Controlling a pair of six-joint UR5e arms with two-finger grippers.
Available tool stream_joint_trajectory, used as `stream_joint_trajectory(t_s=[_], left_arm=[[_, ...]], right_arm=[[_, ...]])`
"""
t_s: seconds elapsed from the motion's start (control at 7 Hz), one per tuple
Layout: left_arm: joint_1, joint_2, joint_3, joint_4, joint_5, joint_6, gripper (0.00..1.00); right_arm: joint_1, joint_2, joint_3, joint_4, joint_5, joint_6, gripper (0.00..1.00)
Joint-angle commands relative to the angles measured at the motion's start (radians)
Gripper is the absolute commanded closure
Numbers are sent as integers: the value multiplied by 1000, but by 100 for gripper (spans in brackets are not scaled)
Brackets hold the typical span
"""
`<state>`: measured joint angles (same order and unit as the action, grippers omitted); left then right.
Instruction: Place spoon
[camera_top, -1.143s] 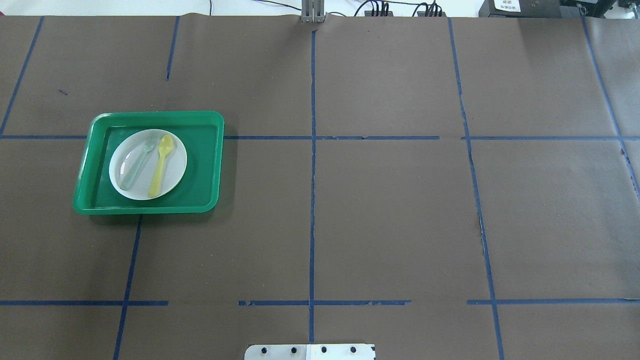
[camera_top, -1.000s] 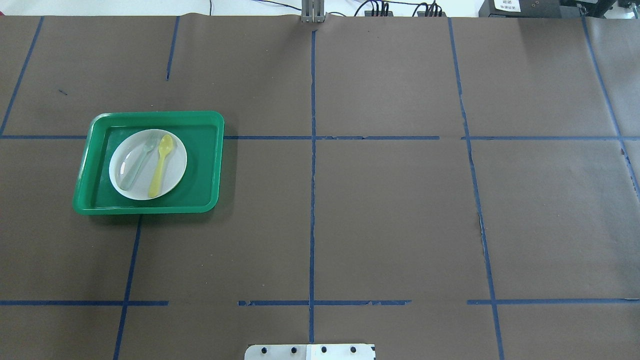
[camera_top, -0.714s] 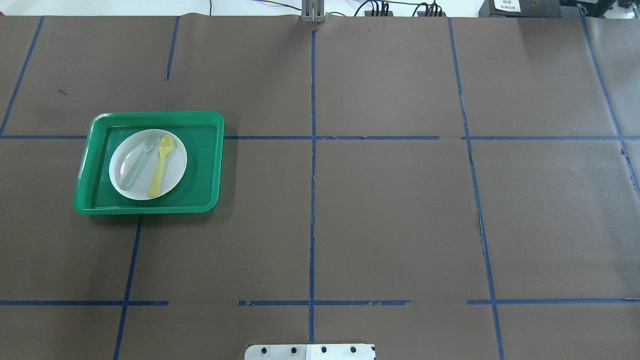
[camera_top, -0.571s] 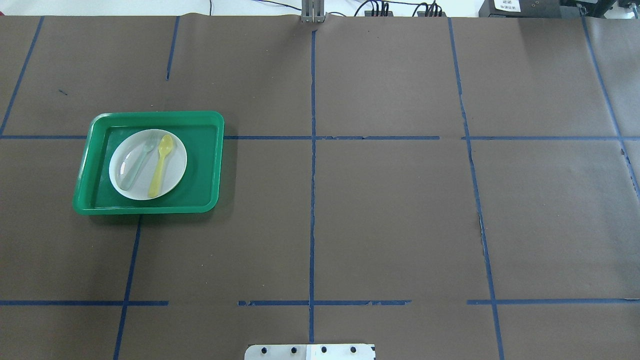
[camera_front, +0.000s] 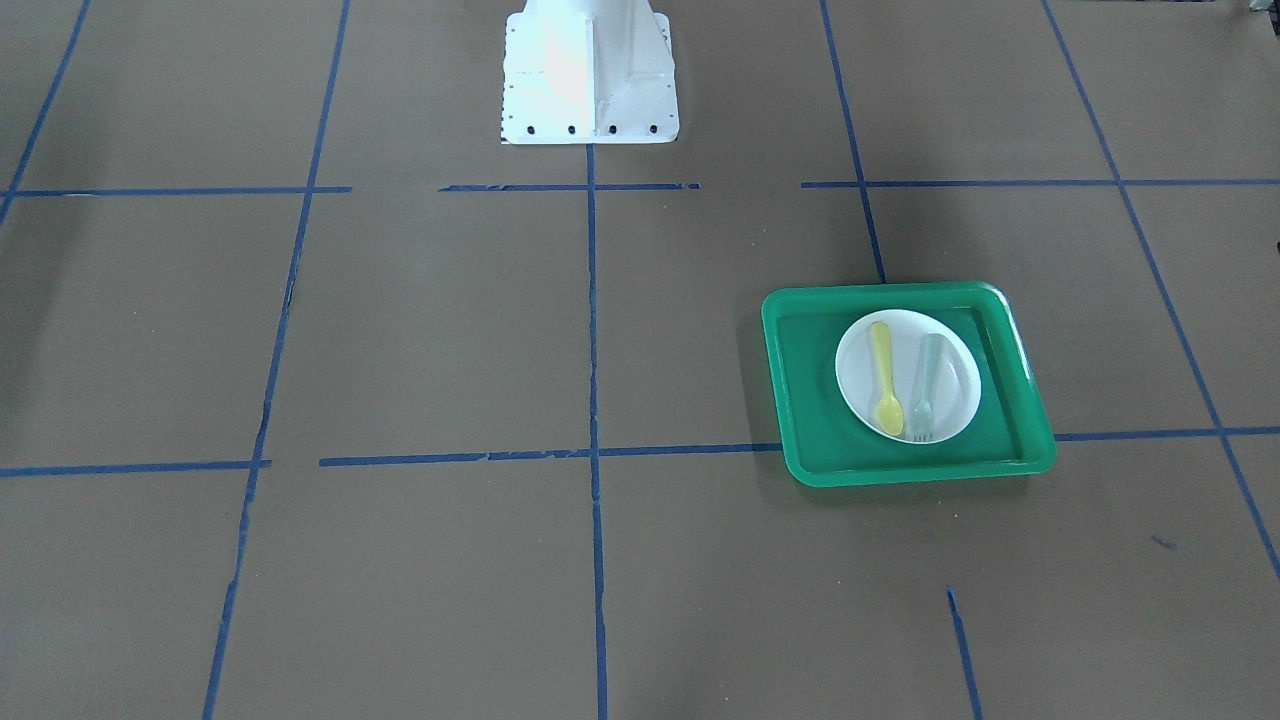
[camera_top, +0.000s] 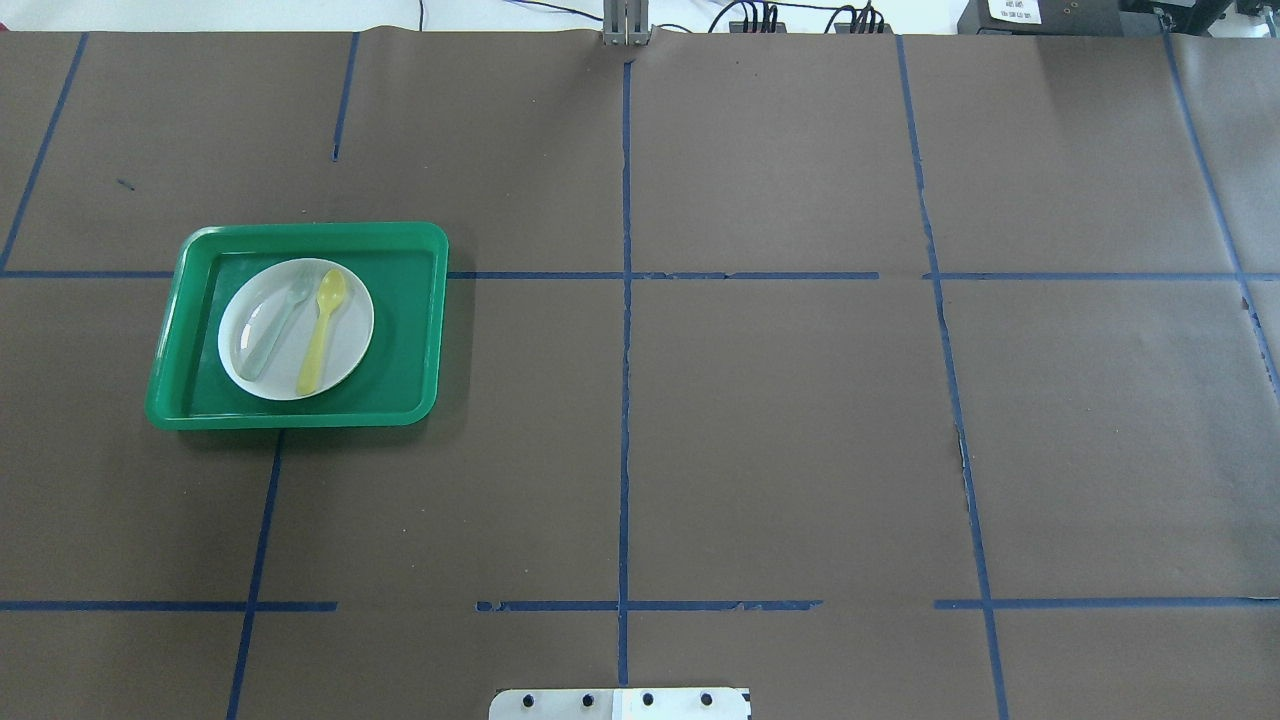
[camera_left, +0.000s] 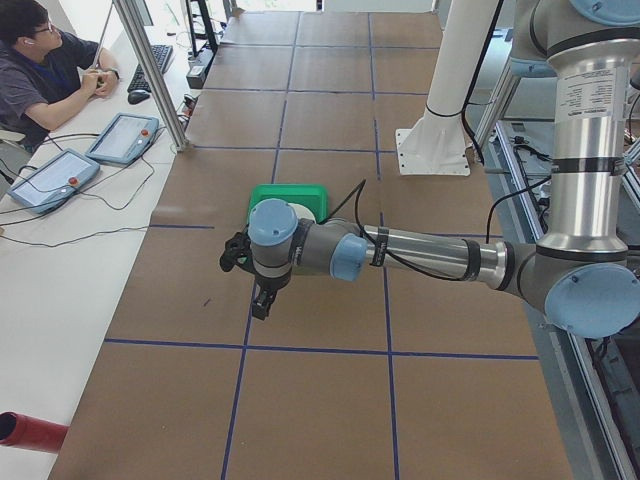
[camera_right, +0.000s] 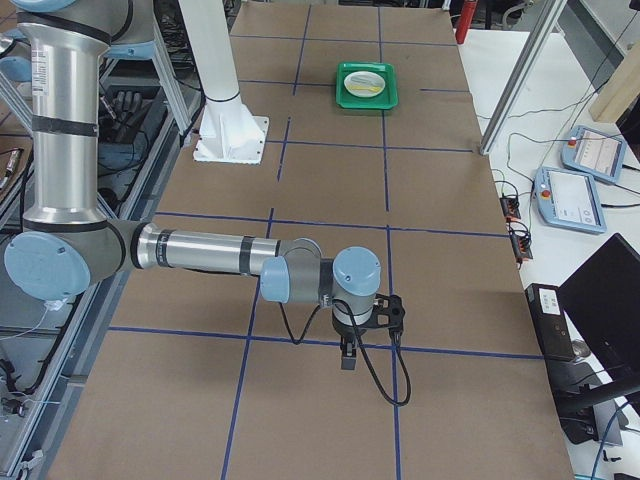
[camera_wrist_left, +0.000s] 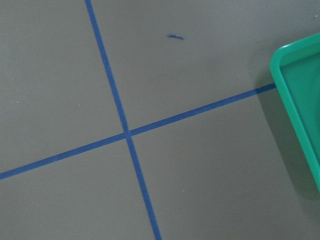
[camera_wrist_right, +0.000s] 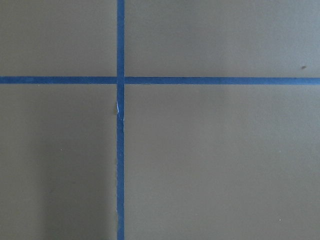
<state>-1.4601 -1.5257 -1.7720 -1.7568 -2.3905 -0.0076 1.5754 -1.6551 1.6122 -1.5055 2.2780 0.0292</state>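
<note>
The yellow spoon (camera_top: 322, 330) lies on a white plate (camera_top: 350, 345) inside a green tray (camera_top: 405, 330) at the table's left, bowl pointing away from me. It also shows in the front-facing view (camera_front: 884, 378), on the plate (camera_front: 958, 385) in the tray (camera_front: 810, 400). My left gripper (camera_left: 259, 300) shows only in the exterior left view, hanging over bare table off the tray's (camera_left: 290, 192) outer side. My right gripper (camera_right: 347, 357) shows only in the exterior right view, far from the tray (camera_right: 368, 86). I cannot tell whether either is open or shut.
A pale grey-green fork (camera_top: 275, 325) lies beside the spoon on the plate. Blue tape lines grid the brown table cover. The robot's white base (camera_front: 590, 75) stands at the table's near edge. The left wrist view catches a tray corner (camera_wrist_left: 300, 100). An operator (camera_left: 45, 70) sits at a side desk.
</note>
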Motion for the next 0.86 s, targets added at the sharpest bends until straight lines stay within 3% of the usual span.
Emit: stream_joint_trajectory(t_s=[0.0, 0.29, 0.71], left_arm=[[160, -36, -55, -113, 11, -287, 0], [344, -120, -38, -194, 175, -534, 0], [522, -238, 31, -199, 267, -725, 0]], right_arm=[[0, 0, 0, 1, 0, 0, 0], [0, 0, 0, 1, 0, 0, 0], [0, 0, 0, 1, 0, 0, 0]])
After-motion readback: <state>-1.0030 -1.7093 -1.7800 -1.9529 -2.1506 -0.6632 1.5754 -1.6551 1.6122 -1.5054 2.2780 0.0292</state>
